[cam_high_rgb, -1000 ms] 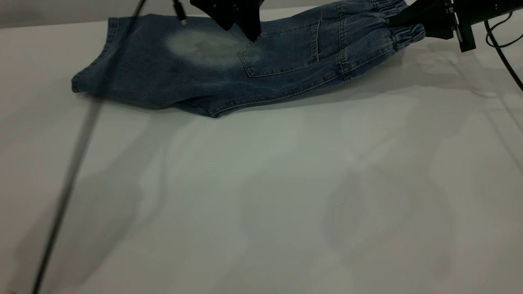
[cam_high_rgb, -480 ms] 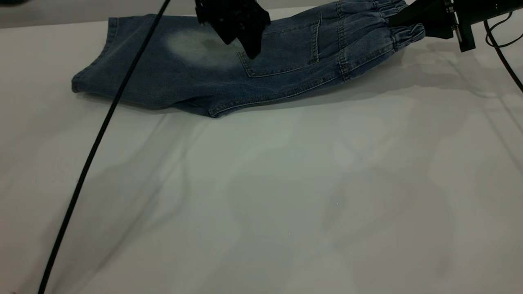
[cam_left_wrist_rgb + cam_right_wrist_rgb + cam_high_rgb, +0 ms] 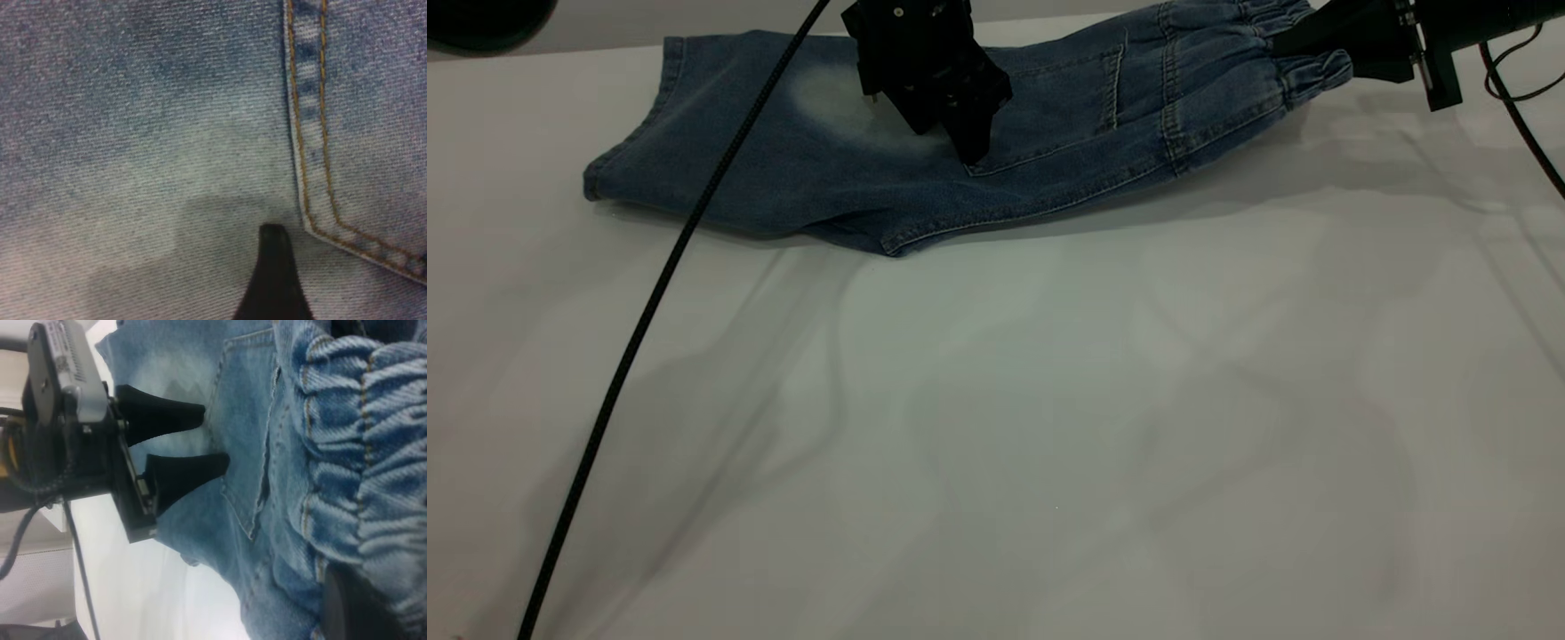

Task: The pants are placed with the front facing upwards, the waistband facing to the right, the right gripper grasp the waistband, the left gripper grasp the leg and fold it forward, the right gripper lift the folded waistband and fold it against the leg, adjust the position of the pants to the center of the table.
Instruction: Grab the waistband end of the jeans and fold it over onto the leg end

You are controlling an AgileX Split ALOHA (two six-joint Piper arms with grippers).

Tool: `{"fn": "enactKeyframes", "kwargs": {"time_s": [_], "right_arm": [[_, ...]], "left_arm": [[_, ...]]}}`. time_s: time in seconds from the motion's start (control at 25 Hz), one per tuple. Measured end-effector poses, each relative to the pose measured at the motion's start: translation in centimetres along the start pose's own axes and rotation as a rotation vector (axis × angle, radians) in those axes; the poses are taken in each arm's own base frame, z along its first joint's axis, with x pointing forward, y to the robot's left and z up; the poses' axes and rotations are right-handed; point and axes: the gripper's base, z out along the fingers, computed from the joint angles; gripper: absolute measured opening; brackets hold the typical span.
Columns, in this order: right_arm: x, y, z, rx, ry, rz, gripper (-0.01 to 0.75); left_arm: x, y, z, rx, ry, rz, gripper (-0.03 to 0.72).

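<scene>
The blue denim pants (image 3: 783, 169) lie folded lengthwise along the far side of the white table (image 3: 996, 400), with the legs to the left. My right gripper (image 3: 1288, 46) is shut on the ruched waistband (image 3: 1307, 71) and holds that end raised off the table. In the right wrist view the waistband (image 3: 373, 453) bunches over one of my fingers (image 3: 360, 607). My left gripper (image 3: 971, 147) hangs open just above the faded oval, beside the corner of the pocket (image 3: 1049, 107). Its two jaws stand apart in the right wrist view (image 3: 215, 433), nothing between them. One fingertip (image 3: 272, 267) shows close over the denim.
A black cable (image 3: 649, 302) runs diagonally from the left arm across the left part of the table to the near edge. A dark rounded object (image 3: 480, 18) sits at the far left corner. Bare white tabletop stretches in front of the pants.
My left gripper has come down and forward over the leg, nearer to the pocket corner. Its cable has swung right. The right gripper and waistband have stayed put.
</scene>
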Motion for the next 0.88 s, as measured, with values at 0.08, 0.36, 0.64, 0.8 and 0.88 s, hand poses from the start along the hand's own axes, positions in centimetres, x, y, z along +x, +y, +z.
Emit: {"fn": "enactKeyframes", "kwargs": {"time_s": [0.08, 0.36, 0.64, 0.8, 0.88], "right_arm": [[-0.2, 0.7, -0.3, -0.008, -0.004, -0.015, 0.048], [-0.3, 3.8, 0.1, -0.031, 0.012, -0.071, 0.048], [-0.1, 8.3, 3.7, -0.083, 0.080, -0.139, 0.048], [0.1, 10.5, 5.8, -0.095, 0.100, -0.181, 0.048], [0.1, 11.3, 6.3, -0.095, 0.101, -0.195, 0.048]], "left_arm": [[0.0, 0.0, 0.0, 0.001, -0.001, -0.001, 0.493], [0.0, 0.0, 0.0, 0.004, -0.002, -0.003, 0.493], [0.0, 0.0, 0.1, 0.001, 0.001, 0.000, 0.493], [0.0, 0.0, 0.1, 0.001, 0.003, 0.001, 0.493], [0.1, 0.0, 0.1, 0.000, 0.008, 0.001, 0.493]]}}
